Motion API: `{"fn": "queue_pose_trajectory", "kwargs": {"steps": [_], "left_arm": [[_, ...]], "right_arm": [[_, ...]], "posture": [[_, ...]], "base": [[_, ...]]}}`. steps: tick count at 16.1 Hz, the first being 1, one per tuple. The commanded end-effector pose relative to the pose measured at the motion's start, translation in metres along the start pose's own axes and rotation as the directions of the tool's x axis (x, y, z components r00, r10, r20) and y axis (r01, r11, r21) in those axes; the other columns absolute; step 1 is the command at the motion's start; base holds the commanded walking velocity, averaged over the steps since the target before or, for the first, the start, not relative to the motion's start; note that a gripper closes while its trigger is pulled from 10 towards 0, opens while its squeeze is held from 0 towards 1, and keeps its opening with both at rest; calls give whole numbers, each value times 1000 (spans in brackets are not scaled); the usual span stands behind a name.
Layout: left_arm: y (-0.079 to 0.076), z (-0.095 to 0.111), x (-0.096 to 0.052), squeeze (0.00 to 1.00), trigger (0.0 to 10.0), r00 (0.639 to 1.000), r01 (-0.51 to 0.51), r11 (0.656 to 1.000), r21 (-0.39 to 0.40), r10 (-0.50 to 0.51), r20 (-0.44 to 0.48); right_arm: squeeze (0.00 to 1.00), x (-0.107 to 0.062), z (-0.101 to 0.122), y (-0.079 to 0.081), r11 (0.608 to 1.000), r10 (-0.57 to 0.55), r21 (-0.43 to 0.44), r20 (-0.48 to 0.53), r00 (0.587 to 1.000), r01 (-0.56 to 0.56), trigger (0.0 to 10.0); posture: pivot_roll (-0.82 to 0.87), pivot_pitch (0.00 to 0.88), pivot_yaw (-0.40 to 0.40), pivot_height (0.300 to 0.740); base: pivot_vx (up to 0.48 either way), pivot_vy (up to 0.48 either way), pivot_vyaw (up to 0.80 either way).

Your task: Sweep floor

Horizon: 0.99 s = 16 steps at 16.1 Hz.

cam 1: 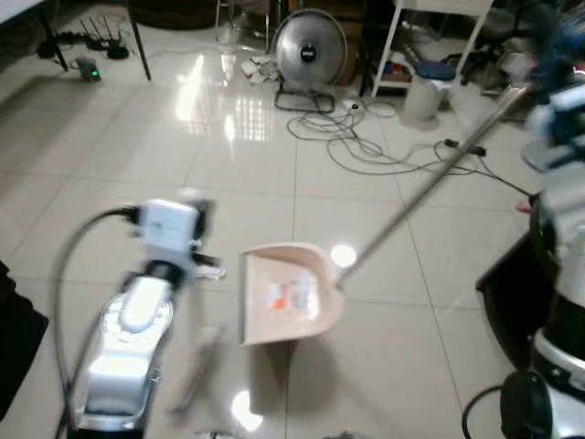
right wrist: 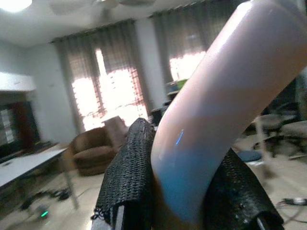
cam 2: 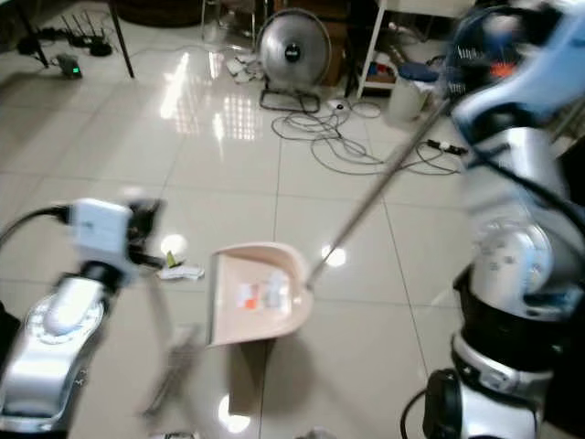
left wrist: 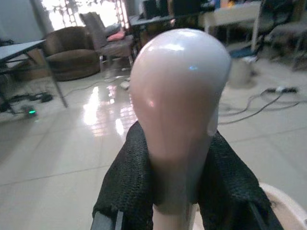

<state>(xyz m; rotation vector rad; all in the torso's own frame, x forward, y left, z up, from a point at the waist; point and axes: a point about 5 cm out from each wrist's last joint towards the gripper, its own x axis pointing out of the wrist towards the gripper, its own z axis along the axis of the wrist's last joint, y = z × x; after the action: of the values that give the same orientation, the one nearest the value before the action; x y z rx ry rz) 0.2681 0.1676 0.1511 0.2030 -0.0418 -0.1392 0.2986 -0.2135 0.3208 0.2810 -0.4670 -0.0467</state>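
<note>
A pink dustpan (cam 1: 288, 297) is held up above the tiled floor in front of me, with bits of litter inside. Its long metal handle (cam 1: 420, 187) rises up to the right to my right gripper (right wrist: 184, 191), which is shut on the handle's pale curved end (right wrist: 216, 96). My left gripper (left wrist: 175, 177) is shut on the rounded pink top of a broom handle (left wrist: 177, 91). The broom (cam 1: 196, 366) hangs blurred below my left arm, left of the dustpan. A paper scrap (cam 2: 181, 271) lies on the floor just left of the pan.
A floor fan (cam 1: 311, 46) stands at the back, with loose cables (cam 1: 366, 137) spread across the tiles before it. A white bin (cam 1: 422, 96) sits by a shelf at the back right. A dark object (cam 1: 512, 293) is close on my right.
</note>
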Motion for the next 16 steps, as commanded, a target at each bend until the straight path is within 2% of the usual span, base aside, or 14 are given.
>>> {"fn": "queue_pose_trajectory", "kwargs": {"steps": [1, 8, 9, 12, 16], "left_arm": [[8, 7, 0, 0, 10000, 999, -25, 999, 23, 24, 36], [8, 5, -2, 0, 10000, 999, -20, 999, 30, 19, 31], [8, 1, -3, 0, 10000, 1000, -23, 999, 46, 22, 9], [14, -15, -9, 0, 10000, 996, -37, 994, 103, 45, -71], [18, -20, -13, 0, 10000, 993, -61, 993, 98, 70, -92]], "right_arm": [[0, 0, 9, 10, 999, 41, 19, 44, 998, -41, 10000], [0, -4, 11, 0, 1000, 14, 16, 50, 999, -15, 10000], [0, -4, 11, -1, 1000, 13, 18, 48, 999, -14, 10000], [0, -5, 8, -2, 1000, 10, 22, 45, 999, -11, 10000], [0, -6, -2, -3, 999, 9, -35, 42, 999, -8, 10000]], "posture": [[103, 58, -75, 740], [101, 64, -63, 740], [103, 67, -63, 740], [109, 68, -64, 740], [119, 69, -64, 740]], "base": [[435, 0, 0], [439, 0, 0], [398, 0, 0], [0, 0, 0], [0, 0, 0]]}}
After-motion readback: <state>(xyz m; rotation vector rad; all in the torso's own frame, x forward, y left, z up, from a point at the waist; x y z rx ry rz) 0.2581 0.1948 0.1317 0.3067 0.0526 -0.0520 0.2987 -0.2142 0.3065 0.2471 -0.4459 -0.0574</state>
